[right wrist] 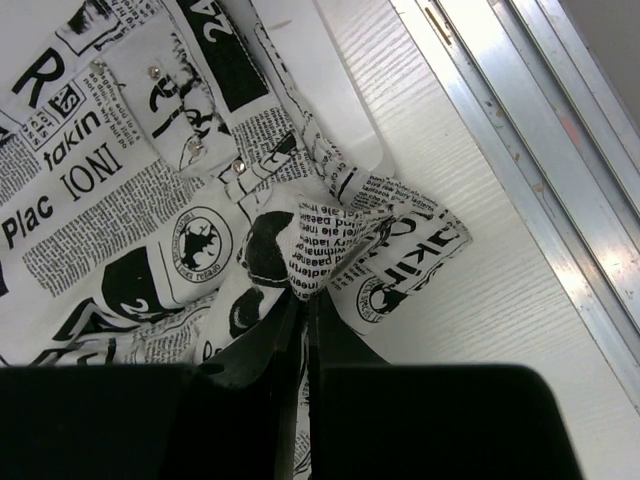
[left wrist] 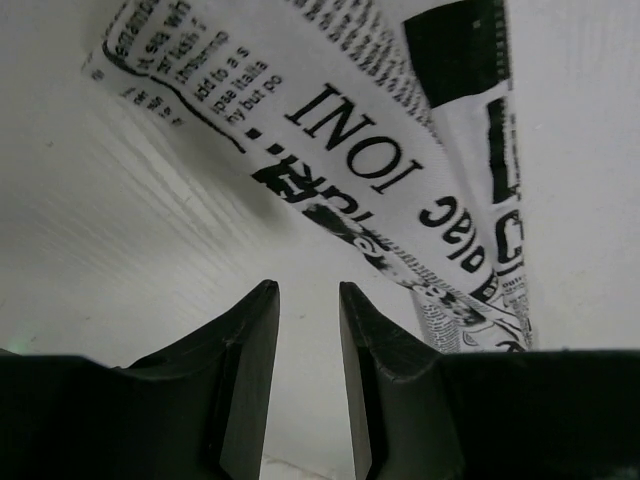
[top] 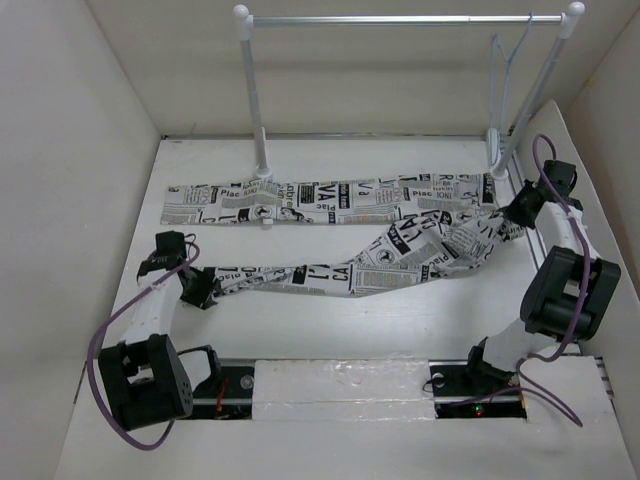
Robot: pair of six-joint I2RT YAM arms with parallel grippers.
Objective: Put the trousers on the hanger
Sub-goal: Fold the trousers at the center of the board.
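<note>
The trousers (top: 330,205) lie spread on the bench (top: 400,320) just in front of the rail (top: 400,19). One leg runs flat and parallel to the rail, starting beyond the left post (top: 255,100) and ending close to the foot of the right post (top: 545,80). The other leg angles away from the rail toward the left arm (top: 150,315), twisted and rumpled along its length. The waist is bunched near the right post's foot. The hanger (top: 503,90) hangs from the rail at its right end, hook over the bar, close beside the right post and above the waist end of the trousers.

The left jaws sit at the hem of the leg farther from the rail. They are released: a narrow gap stands between them with only bare bench showing in it, and the printed cloth lies just past their tips, off to one side. The right jaws, low beside the right post's foot, are clenched on a raised fold of the trousers at the waist.
</note>
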